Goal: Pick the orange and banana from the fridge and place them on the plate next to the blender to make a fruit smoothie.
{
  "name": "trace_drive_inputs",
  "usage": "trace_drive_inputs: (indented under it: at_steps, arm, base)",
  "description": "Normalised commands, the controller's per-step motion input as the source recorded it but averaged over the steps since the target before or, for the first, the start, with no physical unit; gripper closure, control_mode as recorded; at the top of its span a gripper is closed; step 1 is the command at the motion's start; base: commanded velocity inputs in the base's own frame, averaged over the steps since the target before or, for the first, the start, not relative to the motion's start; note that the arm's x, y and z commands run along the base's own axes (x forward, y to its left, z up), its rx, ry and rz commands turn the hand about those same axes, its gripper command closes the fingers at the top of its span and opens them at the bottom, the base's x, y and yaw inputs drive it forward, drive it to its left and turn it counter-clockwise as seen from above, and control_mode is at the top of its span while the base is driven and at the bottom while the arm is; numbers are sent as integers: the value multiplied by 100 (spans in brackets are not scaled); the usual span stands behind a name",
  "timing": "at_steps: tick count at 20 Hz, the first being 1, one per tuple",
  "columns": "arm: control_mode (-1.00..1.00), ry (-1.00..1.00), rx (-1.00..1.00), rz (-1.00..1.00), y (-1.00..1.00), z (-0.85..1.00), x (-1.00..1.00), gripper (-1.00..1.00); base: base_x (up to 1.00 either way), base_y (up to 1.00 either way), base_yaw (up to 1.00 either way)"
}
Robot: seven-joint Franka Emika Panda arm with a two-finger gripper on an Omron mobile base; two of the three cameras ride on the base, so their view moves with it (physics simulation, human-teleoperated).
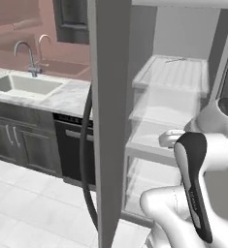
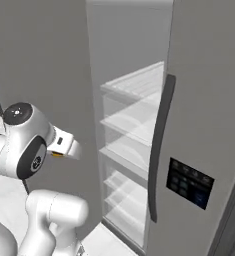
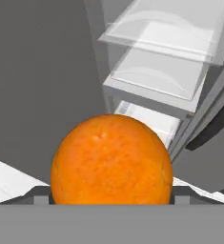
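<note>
The orange [image 3: 112, 160], round and bright, sits between my gripper's [image 3: 111, 196] two dark fingertips [image 3: 39, 194], which are shut on its sides. In the right base view a sliver of the orange [image 2: 57, 154] peeks out under the hand [image 2: 64, 143], just outside the fridge's left wall. The grey fridge [image 2: 199, 100] stands open, with clear glass shelves [image 1: 171, 75] and lower drawers [image 3: 147, 121] that look bare. Its right door carries a dark dispenser panel [image 2: 190, 183]. The banana, the plate and the blender are out of view.
The fridge's left door [image 1: 109, 106] stands edge-on between the arm and the counter. Left of it are a marble counter [image 1: 69, 97] with a sink [image 1: 23, 85] and faucet [image 1: 30, 57], a dark dishwasher [image 1: 72, 147] and a white tile floor [image 1: 28, 203].
</note>
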Motion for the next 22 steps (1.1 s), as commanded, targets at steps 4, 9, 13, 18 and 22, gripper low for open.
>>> trace_drive_inputs:
  at_steps: [4, 9, 13, 18, 22]
  arm:
    - [100, 0, 0, 0, 0, 0, 0, 100]
    - [100, 0, 0, 0, 0, 0, 0, 100]
    - [100, 0, 0, 0, 0, 0, 0, 100]
    - [100, 0, 0, 0, 0, 0, 0, 100]
    - [100, 0, 0, 0, 0, 0, 0, 100]
  base:
    - [-94, -6, 54]
    - [-83, -15, 54]
    - [-77, 0, 57]
    - [-87, 0, 67]
    - [-80, 0, 73]
